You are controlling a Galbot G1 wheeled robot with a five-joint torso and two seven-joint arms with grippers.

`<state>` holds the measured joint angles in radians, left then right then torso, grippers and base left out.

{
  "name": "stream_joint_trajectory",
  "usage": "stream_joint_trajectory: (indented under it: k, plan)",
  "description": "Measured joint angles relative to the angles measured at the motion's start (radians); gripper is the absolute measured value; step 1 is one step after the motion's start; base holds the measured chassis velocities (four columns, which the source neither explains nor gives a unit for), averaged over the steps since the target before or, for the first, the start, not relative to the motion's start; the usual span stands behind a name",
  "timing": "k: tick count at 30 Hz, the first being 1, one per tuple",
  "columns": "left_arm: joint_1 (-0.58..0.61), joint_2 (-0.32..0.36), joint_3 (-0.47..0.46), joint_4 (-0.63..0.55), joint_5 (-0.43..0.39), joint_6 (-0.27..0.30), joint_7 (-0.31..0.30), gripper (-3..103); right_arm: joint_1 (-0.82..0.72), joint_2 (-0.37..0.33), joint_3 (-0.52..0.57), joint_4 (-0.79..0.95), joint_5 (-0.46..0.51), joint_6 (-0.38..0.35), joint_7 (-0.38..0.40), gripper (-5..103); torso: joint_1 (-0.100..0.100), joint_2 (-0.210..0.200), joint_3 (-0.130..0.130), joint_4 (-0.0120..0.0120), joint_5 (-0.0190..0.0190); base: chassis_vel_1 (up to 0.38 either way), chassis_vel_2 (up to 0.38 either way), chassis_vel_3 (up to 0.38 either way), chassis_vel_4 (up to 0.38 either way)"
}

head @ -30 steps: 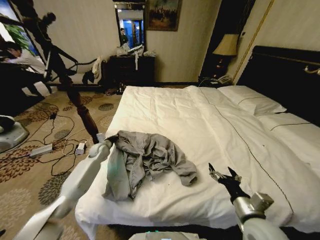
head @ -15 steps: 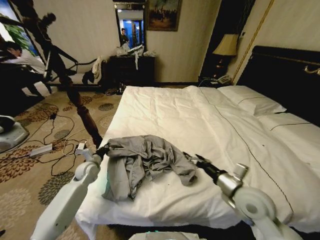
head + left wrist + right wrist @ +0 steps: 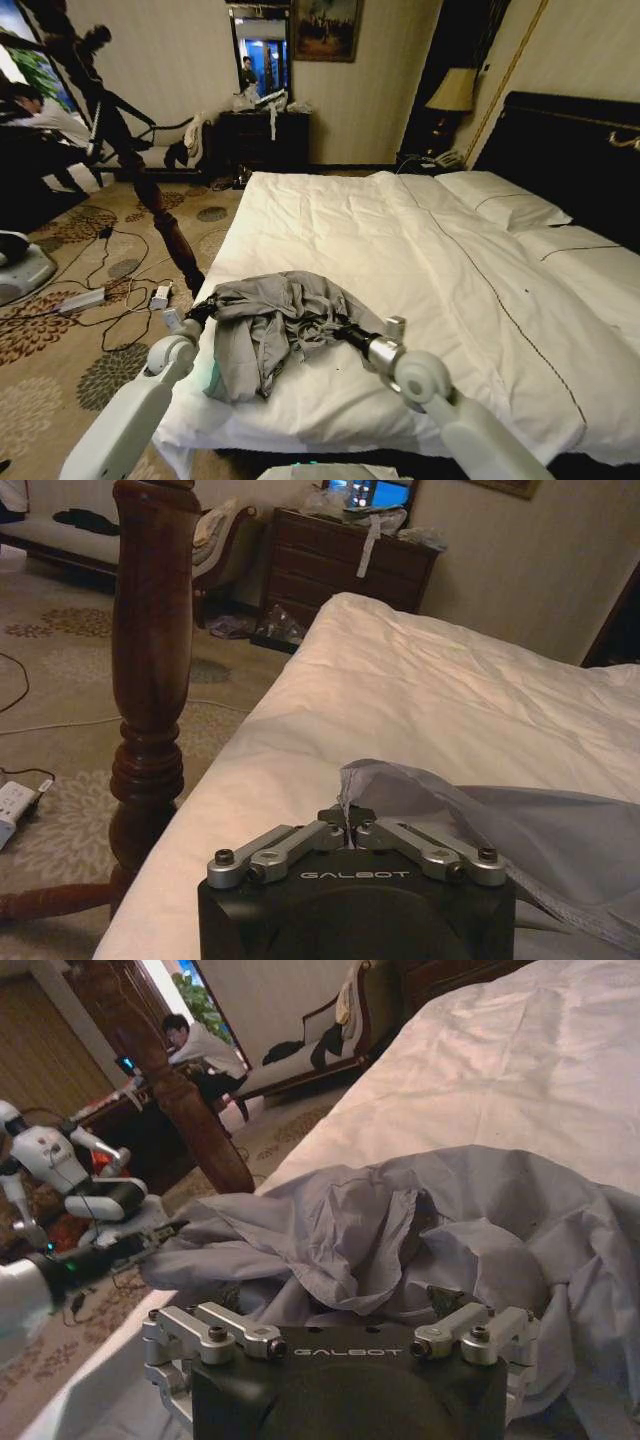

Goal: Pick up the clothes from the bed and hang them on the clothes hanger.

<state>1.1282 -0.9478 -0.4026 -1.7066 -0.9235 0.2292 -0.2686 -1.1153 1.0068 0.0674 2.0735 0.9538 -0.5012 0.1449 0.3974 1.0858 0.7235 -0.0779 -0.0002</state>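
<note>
The left gripper (image 3: pixel 346 832) is pinched on an edge of the wrinkled mid-grey shirt (image 3: pixel 285 320) at the white-duveted bed's (image 3: pixel 420 270) near corner. The right gripper (image 3: pixel 345 1320) presses into its folds, fingers spread apart. Both wrist views show "GALBOT" lettering.

The bed (image 3: pixel 480 260) serves as landmark. Its white top lies bare from the middle to the pillows (image 3: pixel 505 205) at the head, broad open room above. Near its foot corner the grey clothes (image 3: pixel 285 320) lie heaped, with the left end effector (image 3: pixel 200 310) at their floor-side edge and the right end effector (image 3: pixel 335 328) against the opposite side. Beside that corner a dark wooden post (image 3: pixel 165 225) stands, with cables (image 3: pixel 110 290) on the carpet.
</note>
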Motion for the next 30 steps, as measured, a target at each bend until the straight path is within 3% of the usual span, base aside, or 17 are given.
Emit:
stream_joint_trajectory:
  k: [4,8,9,11,14,22,25,27,30]
  plan:
    - [0.003,0.0,0.0,-0.007,0.0,0.001,0.001,0,0.05,0.014,-0.047,-0.056,-0.046,0.007,-0.006,100,0.0,0.0,0.0,-0.0001,-0.0001,0.0,0.0,0.0,0.0]
    - [0.004,0.0,0.003,-0.015,-0.006,0.005,0.001,0,0.13,0.017,-0.142,-0.17,-0.389,0.097,-0.082,100,0.0,0.0,0.0,-0.0001,0.0001,0.0,0.0,0.0,0.0]
    - [0.004,0.001,0.002,-0.016,-0.01,0.007,0.0,0,0.147,0.011,-0.173,-0.181,-0.447,0.114,-0.1,100,0.0,0.0,0.0,0.0,0.0001,0.0,0.0,0.0,0.0]
    - [0.004,0.002,0.001,-0.016,-0.013,0.008,0.0,0,0.155,0.009,-0.194,-0.181,-0.465,0.12,-0.107,100,0.0,0.0,0.0,0.0001,0.0,0.0,0.0,0.0,0.0]
    - [0.009,0.008,-0.009,-0.019,-0.022,0.011,0.0,0,0.172,0.026,-0.26,-0.157,-0.462,0.124,-0.126,100,0.0,0.0,0.0,-0.0001,0.0,0.0,0.0,0.0,0.0]
    - [0.029,0.013,-0.026,-0.022,-0.033,0.013,0.005,0,0.216,0.104,-0.295,-0.213,-0.422,0.114,-0.107,100,0.0,0.0,0.0,0.0,-0.0002,0.0,0.0,0.0,0.0]
    - [0.032,0.008,-0.027,-0.021,-0.034,0.013,0.008,0,0.25,0.17,-0.294,-0.283,-0.335,0.097,-0.062,98,0.0,0.0,0.0,0.0004,0.0002,0.0,0.0,0.0,0.0]
    - [0.032,0.007,-0.027,-0.021,-0.034,0.013,0.008,0,0.255,0.178,-0.287,-0.294,-0.302,0.091,-0.052,98,0.0,0.0,0.0,0.0005,0.0002,0.0,0.0,0.0,0.0]
    - [0.029,0.007,-0.026,-0.021,-0.036,0.013,0.009,0,0.267,0.167,-0.271,-0.313,-0.235,0.078,-0.034,88,0.0,0.0,0.0,0.0,0.0001,0.0,0.0,0.0,0.0]
